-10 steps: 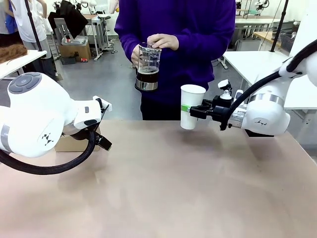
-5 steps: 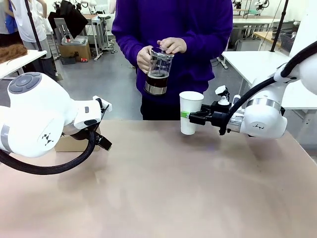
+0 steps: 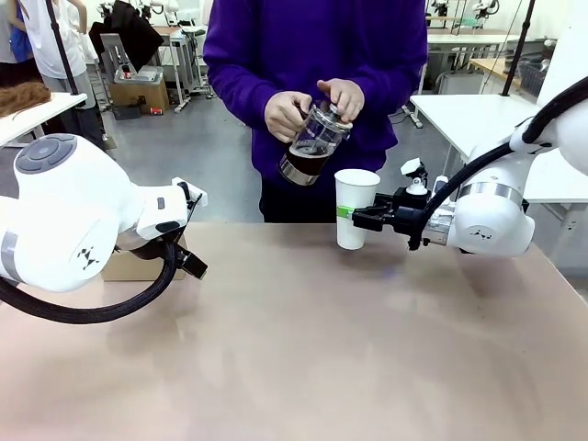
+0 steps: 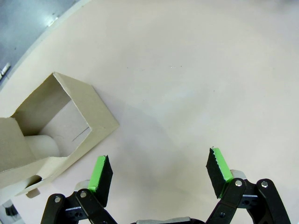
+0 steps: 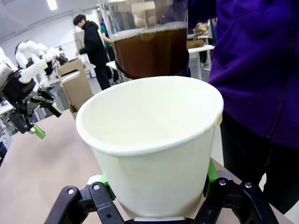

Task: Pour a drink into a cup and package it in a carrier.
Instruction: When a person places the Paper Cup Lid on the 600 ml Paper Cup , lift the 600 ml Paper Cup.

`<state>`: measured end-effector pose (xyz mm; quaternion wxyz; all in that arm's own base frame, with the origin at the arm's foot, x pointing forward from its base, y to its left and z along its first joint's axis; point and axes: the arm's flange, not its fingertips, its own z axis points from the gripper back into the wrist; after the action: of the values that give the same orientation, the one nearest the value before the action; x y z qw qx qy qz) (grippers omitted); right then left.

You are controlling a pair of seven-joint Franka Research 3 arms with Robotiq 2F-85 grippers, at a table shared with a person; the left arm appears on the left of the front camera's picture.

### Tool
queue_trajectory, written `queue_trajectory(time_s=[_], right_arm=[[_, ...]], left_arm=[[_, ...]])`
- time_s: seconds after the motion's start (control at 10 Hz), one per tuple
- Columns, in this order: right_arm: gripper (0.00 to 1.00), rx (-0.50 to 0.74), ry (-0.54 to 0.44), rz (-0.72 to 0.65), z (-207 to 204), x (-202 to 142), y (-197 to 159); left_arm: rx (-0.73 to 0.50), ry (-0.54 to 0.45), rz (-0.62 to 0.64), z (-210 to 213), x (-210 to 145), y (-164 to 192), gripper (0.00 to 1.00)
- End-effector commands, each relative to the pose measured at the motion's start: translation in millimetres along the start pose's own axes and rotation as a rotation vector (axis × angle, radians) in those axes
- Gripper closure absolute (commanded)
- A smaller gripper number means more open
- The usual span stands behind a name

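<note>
Moved: the person (image 3: 322,55) has brought the pot (image 3: 312,147) across to the cup (image 3: 356,207) and tipped it. The right gripper (image 3: 354,213) has eased the cup slightly lower.
Table (image 3: 322,349): bare beneath both grippers.
Person: just beyond the right gripper, with one hand (image 3: 287,115) round the pot and the other hand (image 3: 344,95) on its top.
Carrier (image 4: 60,121): on the table just beside the left gripper (image 4: 159,170), open side up, well apart from the right gripper.
Left gripper: jaws wide, nothing between them, hanging over the table.
Right gripper: clamped on the cup's lower wall, pads on opposite sides.
Pot: above and just behind the held cup's rim, tilted toward it, apparently not touching.
Cup: upright in the right gripper, no lid, dry inside in the wrist view.
Drink (image 5: 149,51): dark, all in the pot above the gripper; none flowing yet.
Doing it well: I judge the cup should stay dead still and upright, rim under the spout. The grip should be firm without crushing the paper. Expect the weight to grow, and move only once the pot is righted.
</note>
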<state>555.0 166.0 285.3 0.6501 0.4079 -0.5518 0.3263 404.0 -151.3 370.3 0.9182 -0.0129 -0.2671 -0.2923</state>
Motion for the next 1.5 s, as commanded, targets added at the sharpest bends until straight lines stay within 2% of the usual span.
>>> queue_trajectory(time_s=[0.0, 1.4], right_arm=[[0.2, -0.01, -0.001, -0.001, -2.0, 2.6, 1.9], [0.2, -0.01, -0.001, -0.001, -2.0, 2.6, 1.9]], left_arm=[[-0.002, -0.001, 0.0, 0.4, -0.1, -0.2, 0.0], [-0.002, -0.001, 0.0, 0.4, -0.1, -0.2, 0.0]])
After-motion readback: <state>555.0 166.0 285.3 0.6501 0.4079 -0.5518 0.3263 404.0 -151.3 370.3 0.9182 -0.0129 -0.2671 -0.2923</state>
